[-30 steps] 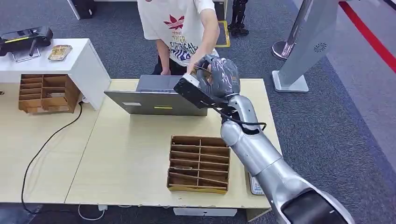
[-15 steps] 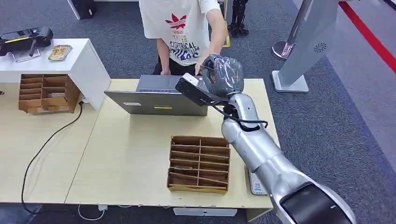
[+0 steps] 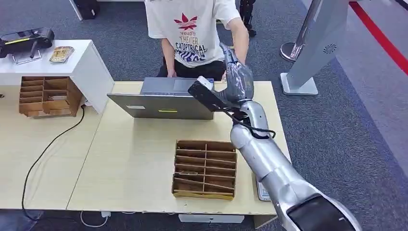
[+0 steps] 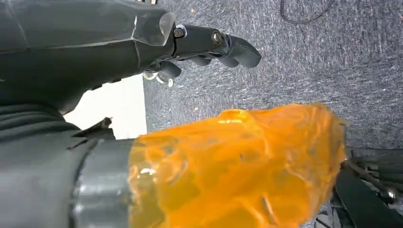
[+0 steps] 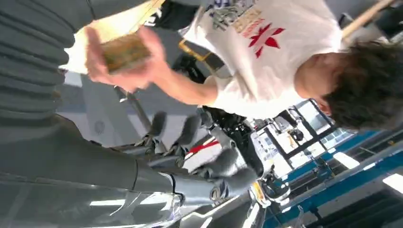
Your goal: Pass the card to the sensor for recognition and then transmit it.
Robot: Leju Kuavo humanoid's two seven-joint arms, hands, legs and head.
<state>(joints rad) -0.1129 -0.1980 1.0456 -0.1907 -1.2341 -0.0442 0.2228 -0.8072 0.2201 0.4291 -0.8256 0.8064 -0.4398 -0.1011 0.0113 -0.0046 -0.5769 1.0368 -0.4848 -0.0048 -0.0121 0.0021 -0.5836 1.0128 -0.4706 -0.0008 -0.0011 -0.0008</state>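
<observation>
Right hand (image 3: 237,77) raised over far table (image 3: 130,159) edge at 1 o'clock from divided wooden tray (image 3: 205,168) — fingers (image 5: 223,166) spread apart, holding nothing. Card (image 5: 124,51) in person's hand (image 5: 121,61), just beyond robot fingers. Person (image 3: 197,33) stands behind grey laptop (image 3: 161,98). Left hand (image 4: 209,45) hangs over carpet, fingers extended, nothing in them.

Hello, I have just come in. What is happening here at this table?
The robot's right hand is stretched over the far edge of the table toward a person behind the laptop. Its fingers are spread and hold nothing. The person's hand holds the card, so the handover seems done. The left hand hangs above the carpet.
</observation>
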